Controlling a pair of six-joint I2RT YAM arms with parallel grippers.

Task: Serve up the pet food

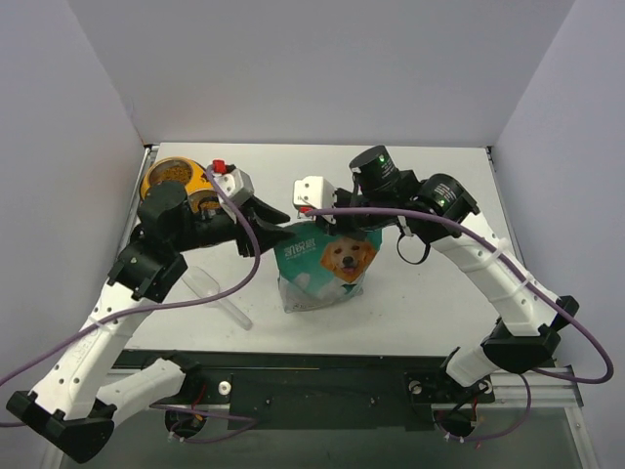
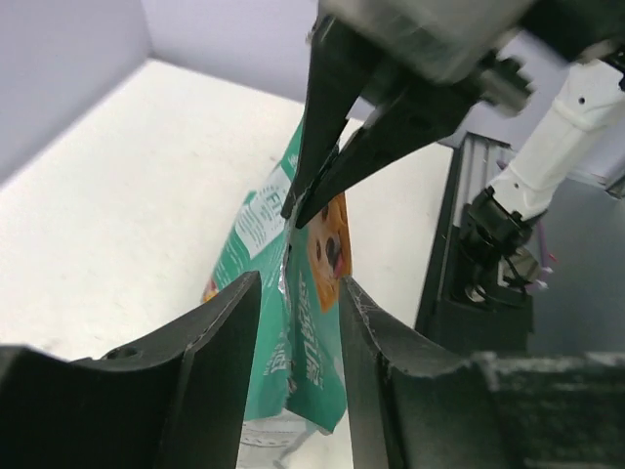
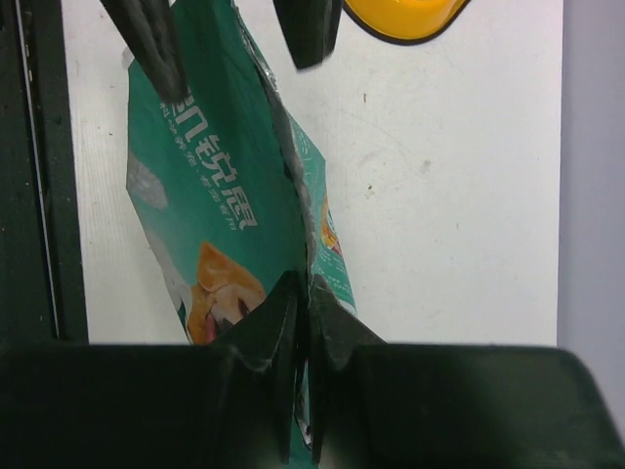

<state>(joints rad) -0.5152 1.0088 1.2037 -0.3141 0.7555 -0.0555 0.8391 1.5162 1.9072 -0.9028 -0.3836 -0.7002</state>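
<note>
The teal-and-white pouch with the golden retriever face stands upright mid-table. My right gripper is shut on its top edge; in the right wrist view its fingers pinch the rim of the pouch. My left gripper is open, its fingers straddling the pouch's top left corner without clamping it. The pouch mouth is slightly parted. The kibble inside the pouch is hidden. A brown granular fill shows in both bowls of the yellow feeder.
The yellow double-bowl feeder sits at the back left, partly under my left arm; its rim shows in the right wrist view. A clear plastic scoop lies on the table left of the pouch. White walls enclose the table.
</note>
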